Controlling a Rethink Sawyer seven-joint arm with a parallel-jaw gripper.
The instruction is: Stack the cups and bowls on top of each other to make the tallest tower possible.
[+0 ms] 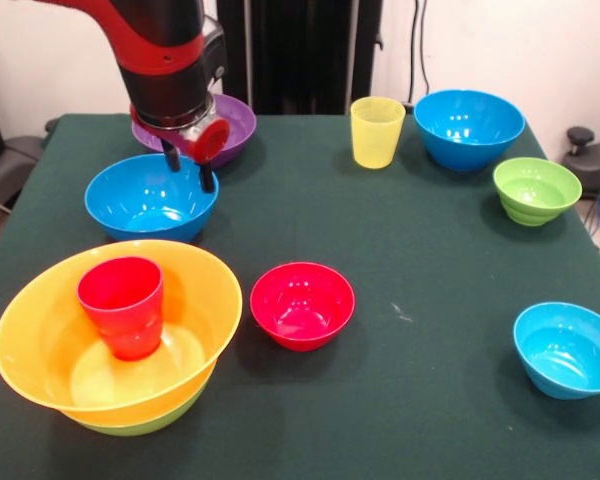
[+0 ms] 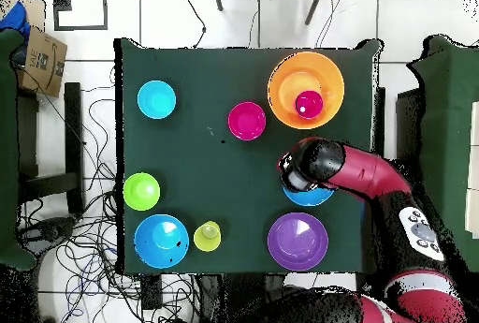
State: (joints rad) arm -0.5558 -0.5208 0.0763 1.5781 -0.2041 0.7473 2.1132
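Table [image 1: 400, 250]: dark green cloth, white wall behind.
Tower [image 1: 115, 345]: front left; orange bowl [image 1: 40, 350] nested in a lime bowl [image 1: 145, 420], red cup [image 1: 122, 305] upright inside.
Blue bowl [image 1: 145, 200]: behind the tower, under the gripper.
Gripper [image 1: 190, 170]: two dark fingers fully apart, holding nothing, tips at the bowl's far rim.
Purple bowl [image 1: 238, 125]: behind the arm.
Red bowl [image 1: 302, 305]: centre.
Yellow cup [image 1: 376, 130]: far side, upright.
Right side: big blue bowl [image 1: 470, 125], ribbed green bowl [image 1: 536, 190], small blue bowl [image 1: 568, 350].
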